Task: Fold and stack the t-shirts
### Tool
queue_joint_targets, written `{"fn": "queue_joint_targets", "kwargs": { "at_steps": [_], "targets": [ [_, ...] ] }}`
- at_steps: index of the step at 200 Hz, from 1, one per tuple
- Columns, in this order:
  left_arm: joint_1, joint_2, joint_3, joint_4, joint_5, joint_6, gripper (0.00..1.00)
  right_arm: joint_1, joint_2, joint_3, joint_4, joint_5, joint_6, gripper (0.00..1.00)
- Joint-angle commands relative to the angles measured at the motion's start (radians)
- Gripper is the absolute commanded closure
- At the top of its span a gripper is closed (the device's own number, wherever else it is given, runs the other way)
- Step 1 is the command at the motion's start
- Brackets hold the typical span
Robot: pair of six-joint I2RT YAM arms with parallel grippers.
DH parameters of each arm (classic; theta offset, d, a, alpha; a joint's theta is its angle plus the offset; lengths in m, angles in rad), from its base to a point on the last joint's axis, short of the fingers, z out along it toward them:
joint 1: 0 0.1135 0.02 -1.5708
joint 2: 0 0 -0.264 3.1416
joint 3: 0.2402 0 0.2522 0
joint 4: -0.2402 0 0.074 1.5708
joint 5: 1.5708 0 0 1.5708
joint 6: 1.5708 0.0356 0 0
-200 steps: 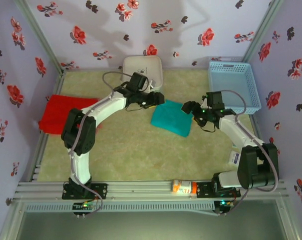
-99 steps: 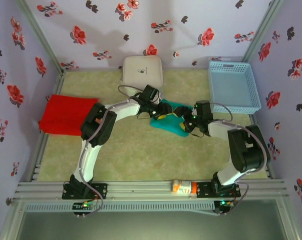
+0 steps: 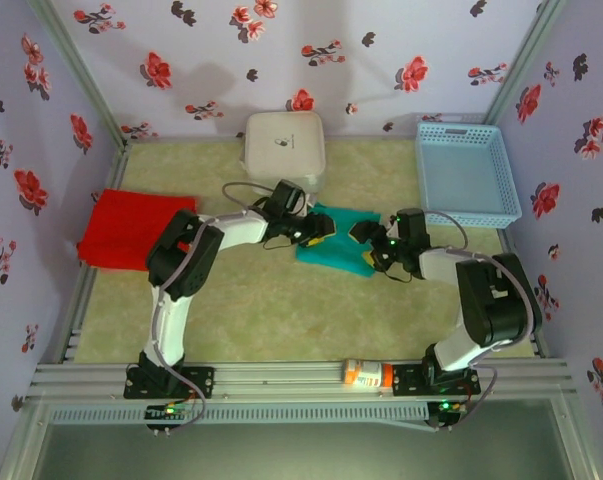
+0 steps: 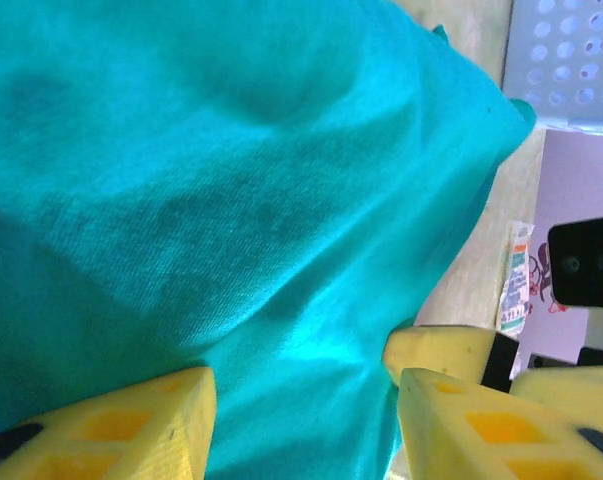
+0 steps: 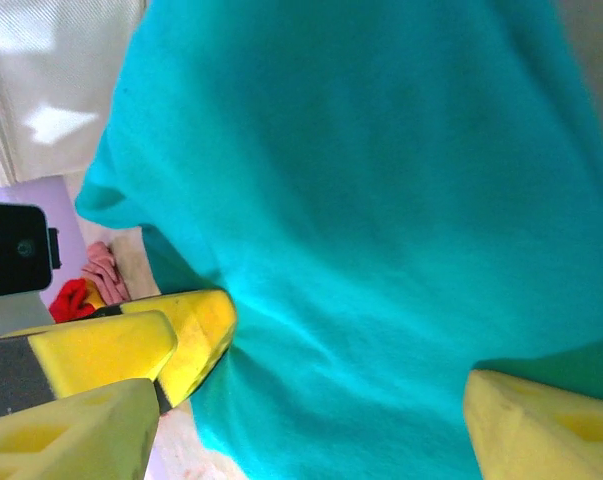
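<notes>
Risking a top-layer-only pinch: uneven lift by my L gripper (image 3: 316,231) and R gripper (image 3: 367,246) would unfold the teal tee (image 3: 337,250) at table ctr. R fingers are spread wide astride its 4 o'clock end. L is half-spread at the 10 o'clock end, can't tell if biting. Long axis 10–4, collar hidden. Red tee (image 3: 131,230) lies at 9 o'clock.

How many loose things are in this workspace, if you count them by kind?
T-shirts: 2 (teal t-shirt, red t-shirt)
White square box: 1
Light-blue mesh basket: 1
Small orange-and-white container on the near rail: 1
Small white packet near the right wall: 1
Total: 6
</notes>
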Motion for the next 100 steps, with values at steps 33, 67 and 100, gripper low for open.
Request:
{"fn": "queue_joint_targets", "kwargs": {
  "at_steps": [33,67,100],
  "targets": [
    [-0.073,-0.108,-0.276,0.115,-0.147,-0.194,0.50,-0.014,-0.090,-0.055,-0.266,0.000,-0.145,0.20],
    [-0.142,-0.195,-0.273,0.036,-0.174,-0.229,0.50,-0.013,-0.201,-0.001,-0.410,0.011,-0.199,0.20],
    [-0.126,-0.278,-0.135,-0.176,-0.228,-0.118,0.47,-0.013,-0.273,0.111,-0.513,0.026,-0.208,0.19]
  ]
}}
